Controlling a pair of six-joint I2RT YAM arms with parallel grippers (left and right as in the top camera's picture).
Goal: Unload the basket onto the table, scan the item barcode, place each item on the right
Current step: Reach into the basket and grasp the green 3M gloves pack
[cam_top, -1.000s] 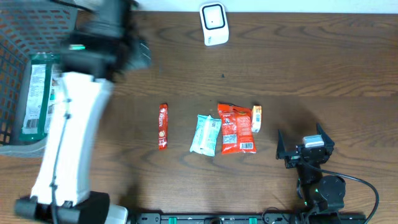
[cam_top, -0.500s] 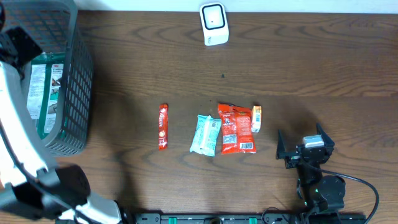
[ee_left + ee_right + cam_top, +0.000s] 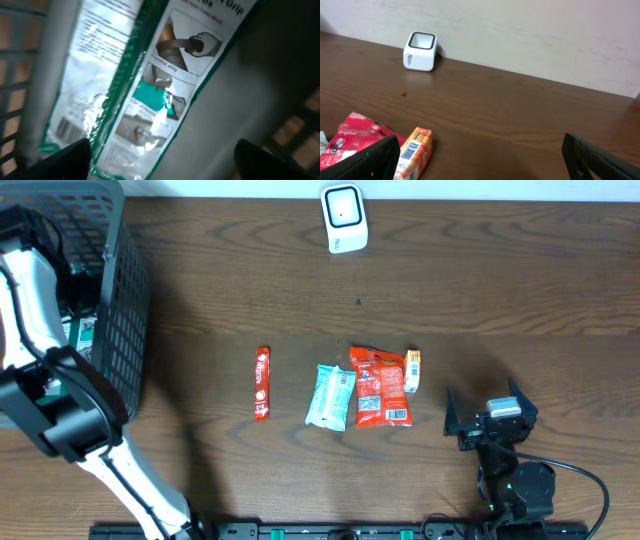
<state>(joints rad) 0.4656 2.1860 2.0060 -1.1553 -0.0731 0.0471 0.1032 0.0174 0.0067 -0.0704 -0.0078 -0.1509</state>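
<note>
1. Since 1 second ago the left arm (image 3: 35, 290) has swung from beside the basket (image 3: 132, 310) to reach down inside it; the 4 packs on the table (image 3: 500, 290) and the right arm have not shifted.
2. Nearest the front edge, the right gripper (image 3: 487, 413) is held level, well above the wood, with its jaws spread wide and nothing between them.
3. Just left of it, apart from its fingers, lies a row of 3 items: an orange box (image 3: 412, 370), touching a red pouch (image 3: 380, 387), which overlaps a pale blue packet (image 3: 331, 396). A red stick (image 3: 262, 383) lies alone further left.
4. From the right wrist, the orange box sits close ahead and to the left of the gripper, its barcode end towards the camera.
5. At the left edge, the left gripper (image 3: 162, 162) is inside the basket, jaws fully apart and holding nothing.
6. Directly below it lies a green pack (image 3: 150, 100), flat and slanted across the left wrist view. Its printed pictures face up and a barcode (image 3: 65, 131) shows at its lower left; whether the fingertips touch it cannot be told.
7. Farthest away, at the back edge, stands the white scanner (image 3: 343, 218), well apart from both grippers and from every item.
</note>
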